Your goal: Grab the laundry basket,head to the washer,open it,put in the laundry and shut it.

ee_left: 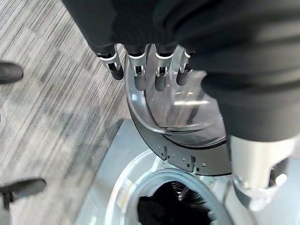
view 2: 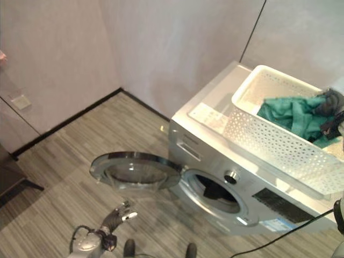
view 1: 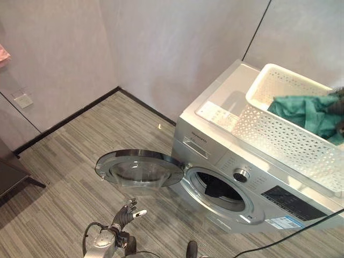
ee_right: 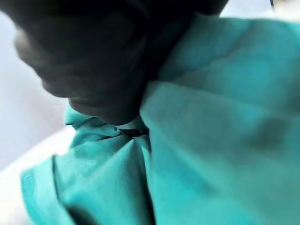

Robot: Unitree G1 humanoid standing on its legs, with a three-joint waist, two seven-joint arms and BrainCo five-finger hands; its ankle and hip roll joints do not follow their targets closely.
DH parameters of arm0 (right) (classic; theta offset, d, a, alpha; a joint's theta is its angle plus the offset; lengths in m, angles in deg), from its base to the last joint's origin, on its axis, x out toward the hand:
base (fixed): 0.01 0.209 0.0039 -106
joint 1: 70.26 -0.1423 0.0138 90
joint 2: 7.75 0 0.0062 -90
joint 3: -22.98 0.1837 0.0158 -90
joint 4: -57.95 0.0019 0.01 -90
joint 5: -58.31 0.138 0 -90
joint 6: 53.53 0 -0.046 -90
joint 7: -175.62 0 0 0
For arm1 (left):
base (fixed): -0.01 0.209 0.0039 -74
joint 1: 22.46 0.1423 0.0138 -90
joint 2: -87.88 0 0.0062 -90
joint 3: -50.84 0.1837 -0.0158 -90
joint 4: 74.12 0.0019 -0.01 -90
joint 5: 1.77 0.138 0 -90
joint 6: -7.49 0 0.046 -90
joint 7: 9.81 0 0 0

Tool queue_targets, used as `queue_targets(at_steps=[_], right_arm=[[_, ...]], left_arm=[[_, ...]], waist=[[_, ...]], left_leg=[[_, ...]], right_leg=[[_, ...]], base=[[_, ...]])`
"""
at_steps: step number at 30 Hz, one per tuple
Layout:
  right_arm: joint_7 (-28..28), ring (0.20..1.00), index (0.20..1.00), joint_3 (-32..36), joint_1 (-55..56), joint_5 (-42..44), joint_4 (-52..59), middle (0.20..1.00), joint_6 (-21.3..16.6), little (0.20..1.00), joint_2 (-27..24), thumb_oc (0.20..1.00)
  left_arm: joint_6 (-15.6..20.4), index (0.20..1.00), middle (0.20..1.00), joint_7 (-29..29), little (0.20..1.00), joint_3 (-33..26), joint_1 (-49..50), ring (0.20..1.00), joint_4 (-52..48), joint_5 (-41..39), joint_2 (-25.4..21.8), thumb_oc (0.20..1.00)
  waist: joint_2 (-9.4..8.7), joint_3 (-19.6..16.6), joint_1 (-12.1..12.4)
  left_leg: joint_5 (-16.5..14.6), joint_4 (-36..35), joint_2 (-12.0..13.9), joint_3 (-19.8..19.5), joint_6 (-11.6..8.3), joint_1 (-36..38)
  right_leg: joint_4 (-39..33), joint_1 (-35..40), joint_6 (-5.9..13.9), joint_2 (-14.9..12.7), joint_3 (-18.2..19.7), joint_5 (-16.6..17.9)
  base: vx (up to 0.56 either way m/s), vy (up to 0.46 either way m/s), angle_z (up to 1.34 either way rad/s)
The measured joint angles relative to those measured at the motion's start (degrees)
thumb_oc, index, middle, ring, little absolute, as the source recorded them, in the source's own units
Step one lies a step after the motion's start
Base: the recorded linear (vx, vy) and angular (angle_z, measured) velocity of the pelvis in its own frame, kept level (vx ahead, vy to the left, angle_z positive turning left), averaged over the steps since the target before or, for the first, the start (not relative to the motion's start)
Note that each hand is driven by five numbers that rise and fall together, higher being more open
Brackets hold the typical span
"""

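We see the basket (view 1: 285,134) on the washer (view 1: 215,115), green cloth (view 2: 293,115) inside, our right hand (view 2: 330,105) at its 3 o'clock, grip hidden. Left hand (view 1: 126,212), fingers relaxed, at 6 o'clock below the open door (view 1: 140,167).

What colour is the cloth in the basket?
Teal green cloth, lying in the white perforated basket; it shows best in the right eye view.
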Motion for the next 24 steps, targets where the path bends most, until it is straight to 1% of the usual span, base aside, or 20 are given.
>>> queue_targets(at_steps=[1, 2, 4, 7, 10, 13, 14, 16, 18, 20, 21, 22, 23, 24], right_arm=[[-2.99, 0.200, 0.200, 2.94, 0.03, -1.64, 2.98, 0.200, -0.09, 0.200, -0.01, 0.200], [-6.62, 0.200, 0.200, 5.00, -0.05, -3.16, 4.62, 0.200, -1.10, 0.200, -0.10, 0.200], [-12.36, 0.200, 0.200, 9.28, 0.88, -6.09, 8.50, 0.200, -0.89, 0.200, -0.70, 0.200], [-16.53, 0.200, 0.200, 11.41, 0.90, -8.41, 9.99, 0.200, -0.41, 0.200, -2.42, 0.200], [-21.06, 0.200, 0.200, 16.30, 3.78, -12.08, 14.89, 0.200, 0.27, 0.200, -4.06, 0.200], [-23.14, 0.200, 0.200, 19.15, 6.50, -14.20, 17.51, 0.200, 0.47, 0.200, -4.32, 0.200], [-24.63, 0.200, 0.200, 21.94, 8.33, -14.57, 19.54, 0.200, 0.58, 0.200, -4.47, 0.200], [-25.70, 0.200, 0.200, 23.64, 9.40, -15.51, 21.45, 0.200, 0.72, 0.200, -4.94, 0.200], [-26.22, 0.200, 0.200, 27.46, 12.28, -16.59, 25.44, 0.200, 0.94, 0.200, -6.12, 0.200], [-27.63, 0.200, 0.200, 29.93, 12.69, -16.88, 28.31, 0.200, 0.83, 0.200, -6.94, 0.200], [-28.17, 0.200, 0.200, 30.70, 12.69, -16.80, 28.47, 0.200, 0.51, 0.200, -8.27, 0.200], [-28.17, 0.200, 0.200, 31.05, 12.68, -16.78, 28.44, 0.200, 0.49, 0.200, -9.65, 0.200], [-28.21, 0.200, 0.200, 31.53, 12.67, -16.78, 28.47, 0.200, 0.34, 0.200, -10.58, 0.200], [-28.10, 0.200, 0.200, 32.12, 12.90, -16.78, 28.23, 0.200, 0.25, 0.200, -12.70, 0.200]], left_arm=[[0.01, 1.000, 1.000, 0.20, 1.000, -0.03, 0.03, 1.000, -0.21, 0.18, 0.00, 1.000], [0.04, 1.000, 1.000, 0.40, 1.000, -0.15, 0.07, 1.000, -0.20, 0.96, -0.03, 1.000], [0.06, 1.000, 1.000, 1.50, 1.000, -0.89, 0.37, 1.000, -0.09, 1.71, 0.11, 1.000], [0.07, 1.000, 1.000, 2.35, 1.000, -1.79, 1.03, 1.000, -0.10, 2.02, 0.02, 1.000], [0.09, 1.000, 1.000, 2.54, 1.000, -1.82, 2.01, 1.000, -0.14, 2.27, 0.24, 1.000], [0.12, 1.000, 1.000, 2.63, 1.000, -2.07, 2.35, 1.000, -0.12, 2.89, 0.57, 1.000], [0.17, 1.000, 1.000, 2.98, 1.000, -2.30, 2.26, 1.000, -0.12, 3.91, 0.98, 1.000], [0.18, 1.000, 1.000, 3.48, 1.000, -2.33, 2.27, 1.000, -0.07, 3.95, 1.64, 1.000], [0.34, 1.000, 1.000, 3.54, 1.000, -2.59, 2.14, 1.000, -0.05, 4.28, 2.29, 1.000], [0.39, 1.000, 1.000, 3.56, 1.000, -3.59, 2.15, 1.000, -0.03, 4.29, 2.31, 1.000], [0.43, 1.000, 1.000, 3.61, 1.000, -3.86, 1.74, 1.000, -0.04, 4.23, 2.25, 1.000], [0.43, 1.000, 1.000, 3.70, 1.000, -3.83, 1.38, 1.000, -0.03, 4.20, 2.24, 1.000], [0.49, 1.000, 1.000, 3.73, 1.000, -3.76, 1.11, 1.000, -0.02, 4.15, 2.23, 1.000], [0.49, 1.000, 1.000, 3.72, 1.000, -3.38, 0.20, 1.000, 0.51, 4.10, 2.22, 1.000]], waist=[[0.27, -0.16, -0.07], [0.39, -0.22, 0.05], [0.64, -0.38, 0.23], [0.97, -0.58, 0.41], [1.77, -1.06, 0.36], [2.03, -1.19, 0.24], [2.18, -1.22, 0.21], [2.45, -1.27, 0.12], [2.41, -1.25, -0.21], [2.15, -0.99, -0.49], [1.52, -0.60, -0.84], [1.58, -0.59, -0.87], [1.31, -0.40, -1.07], [0.60, 0.19, -1.24]], left_leg=[[-0.01, -0.18, -0.01, 0.04, 0.01, 0.13], [-0.03, -0.17, 0.03, 0.08, 0.04, 0.66], [-0.30, -0.18, 0.00, -0.21, 0.47, 0.89], [-0.32, -0.16, -0.08, -0.32, 0.50, 0.81], [-0.26, 0.05, -0.19, -0.35, 0.44, 1.08], [-0.25, 0.05, -0.11, -0.32, 0.38, 1.65], [-0.25, 0.07, -0.06, -0.32, 0.39, 1.64], [-0.27, 0.06, -0.05, -0.31, 0.42, 1.64], [-0.14, 0.10, 0.02, -0.57, 0.21, 1.57], [-0.08, 0.09, -0.04, -0.69, 0.06, 1.56], [-0.07, 0.09, 0.03, -1.16, -0.04, 1.55], [-0.07, 0.08, 0.02, -2.32, -0.05, 1.44], [-0.21, 0.13, 0.06, -2.65, -0.14, 1.44], [-0.96, 1.08, -0.52, -4.15, 0.09, 1.23]], right_leg=[[0.01, 0.08, 0.00, -0.02, 0.07, 0.01], [-0.12, 0.55, 0.01, -0.01, 0.10, -0.01], [-0.40, 1.06, 0.04, 0.00, -0.16, -0.25], [-0.28, 1.07, 0.01, -0.07, -0.26, -0.22], [-0.07, 1.40, 0.05, -0.11, -0.30, -0.25], [-0.10, 1.94, 0.05, -0.01, -0.29, -0.41], [-0.12, 1.92, 0.04, 0.08, -0.28, -0.41], [-0.08, 1.92, 0.04, 0.07, -0.28, -0.41], [-0.06, 1.82, 0.04, 0.17, -0.22, -0.43], [-0.22, 1.82, -0.01, 0.43, -0.10, -0.54], [-0.22, 1.84, -0.10, 0.43, -0.12, -0.51], [-0.05, 1.81, -0.11, 0.43, -0.17, -0.51], [-0.01, 1.78, -0.14, 0.20, -0.22, -0.33], [0.10, 1.85, -0.04, -0.61, -0.27, -0.52]], base=[[0.00, 0.000, 0.00], [0.00, 0.000, 0.00], [-0.01, 0.019, 0.07], [0.00, 0.006, 0.02], [0.00, 0.000, 0.00], [0.00, 0.000, 0.00], [0.00, 0.000, 0.00], [-0.06, 0.012, 0.00], [-0.08, 0.005, 0.00], [-0.05, 0.074, -0.01], [-0.08, 0.205, 0.04], [-0.02, 0.140, 0.04], [-0.05, 0.293, 0.01], [0.03, 0.168, -0.04]])
